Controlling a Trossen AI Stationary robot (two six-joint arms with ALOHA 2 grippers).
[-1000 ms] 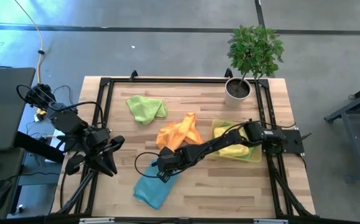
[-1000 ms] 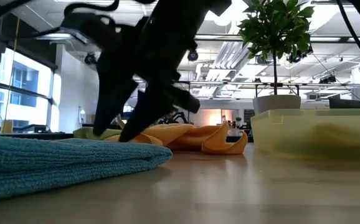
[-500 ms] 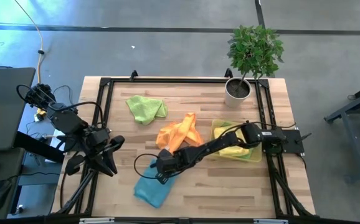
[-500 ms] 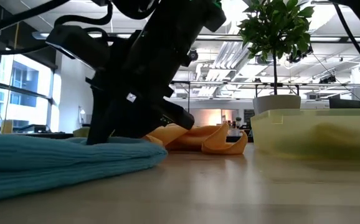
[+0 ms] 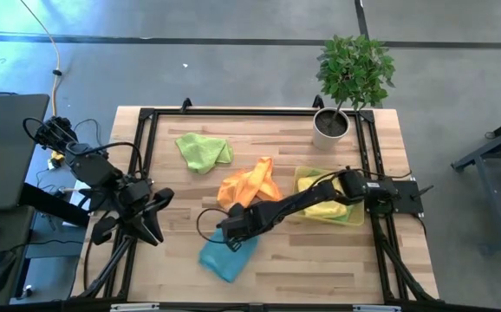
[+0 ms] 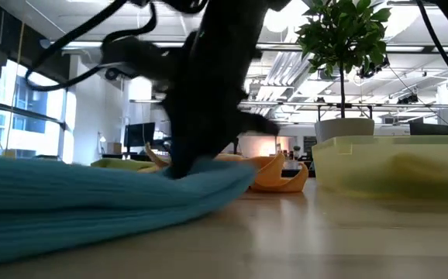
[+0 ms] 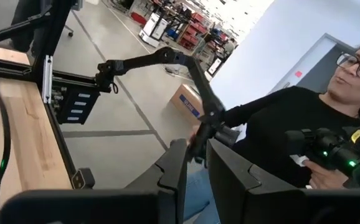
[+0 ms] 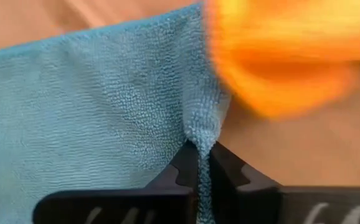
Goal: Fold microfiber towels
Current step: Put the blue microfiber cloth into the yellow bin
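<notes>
Reaching across table, right gripper (image 5: 231,240) pinches teal towel (image 5: 224,258).

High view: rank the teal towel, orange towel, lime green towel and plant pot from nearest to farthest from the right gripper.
From the right gripper, shut on the teal edge:
1. Teal towel, pinched in its fingers, near the front.
2. Orange towel, just behind it, mid-table.
3. Lime green towel, back left.
4. Plant pot, back right corner.

Right arm at the teal towel, left arm parked off the worktop

The right tool (image 5: 233,237) sits on the teal towel (image 5: 225,257) beside the orange towel (image 5: 249,184); a green towel (image 5: 203,151) lies apart, yellow towels (image 5: 324,208) by the plant pot (image 5: 330,126).
</notes>
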